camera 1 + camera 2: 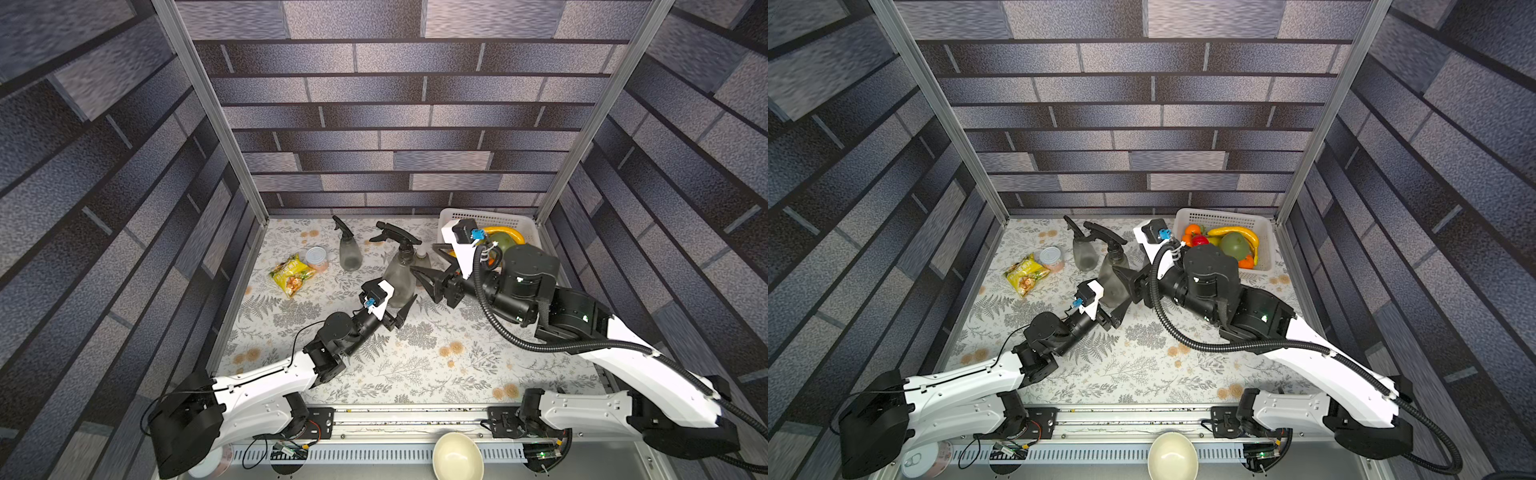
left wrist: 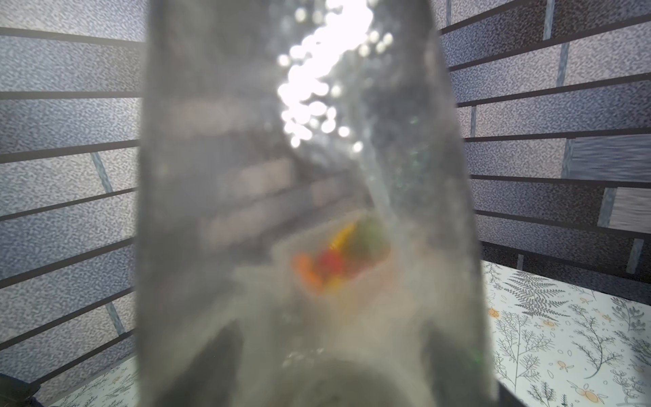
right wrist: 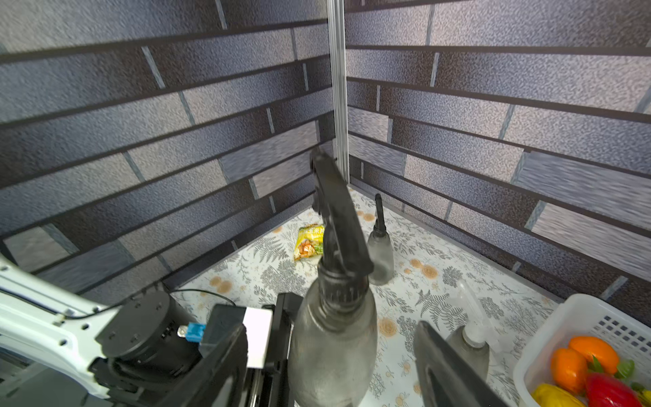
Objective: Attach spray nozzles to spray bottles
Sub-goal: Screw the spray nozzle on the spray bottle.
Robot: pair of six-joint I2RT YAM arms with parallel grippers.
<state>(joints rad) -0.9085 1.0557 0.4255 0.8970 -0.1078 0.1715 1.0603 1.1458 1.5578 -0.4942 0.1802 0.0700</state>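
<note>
My left gripper [image 1: 395, 300] is shut on the lower body of a smoky grey spray bottle [image 1: 400, 275] standing upright, with a black spray nozzle [image 1: 397, 235] on its neck. In the left wrist view this bottle [image 2: 317, 211] fills the frame. My right gripper [image 3: 333, 370] is open, its fingers [image 3: 445, 366] on either side of that bottle [image 3: 334, 338] and not touching it. A second bottle [image 1: 350, 254] with a black nozzle [image 1: 341, 227] stands at the back. A third bottle [image 3: 468, 349] with a translucent white nozzle [image 3: 468, 303] stands close behind the right gripper.
A white basket [image 1: 490, 219] of fruit sits in the back right corner. A yellow snack bag [image 1: 291, 275] and a silver-lidded can [image 1: 316, 257] lie at the back left. A cream bowl [image 1: 457, 455] rests on the front rail.
</note>
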